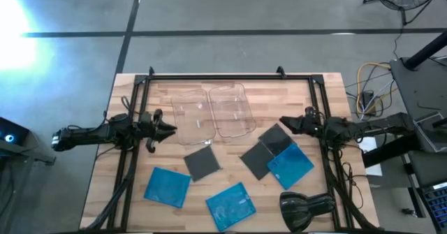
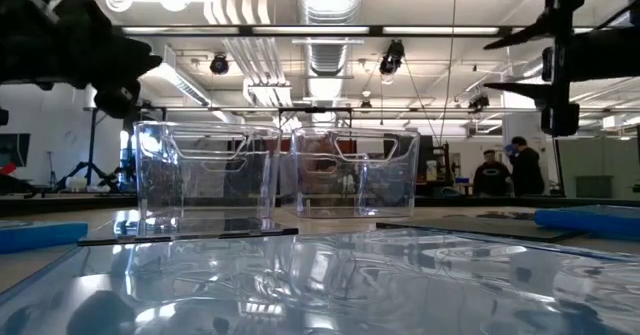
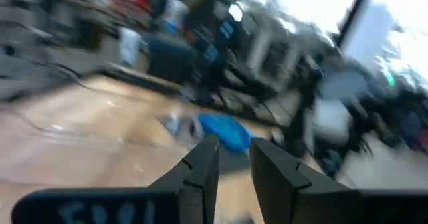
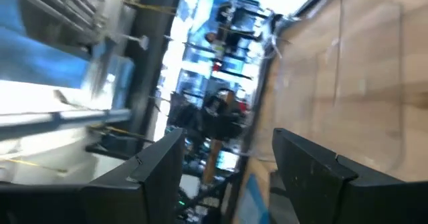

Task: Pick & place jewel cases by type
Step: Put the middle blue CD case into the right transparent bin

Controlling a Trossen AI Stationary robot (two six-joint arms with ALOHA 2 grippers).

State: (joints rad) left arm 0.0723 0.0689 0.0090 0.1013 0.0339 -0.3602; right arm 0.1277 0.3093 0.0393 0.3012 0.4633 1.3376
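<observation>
Surveying the tabletop (image 1: pixel 307 94), I see six cases (image 1: pixel 268 152) along its near edge; left gripper (image 1: pixel 170 128) narrow, right gripper (image 1: pixel 284 122) wide, both empty beside the trays (image 1: pixel 209 113).

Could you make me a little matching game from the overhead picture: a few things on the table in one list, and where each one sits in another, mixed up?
Things:
1. clear trays
2. lone dark case
3. left gripper
4. right gripper

Places:
A. beside the trays, on the picture's left
B. toward the table's far edge, side by side
C. above the overlapping pile of cases on the picture's right
D. flat on the wood between two blue cases

Pairs: 1-B, 2-D, 3-A, 4-C
</observation>
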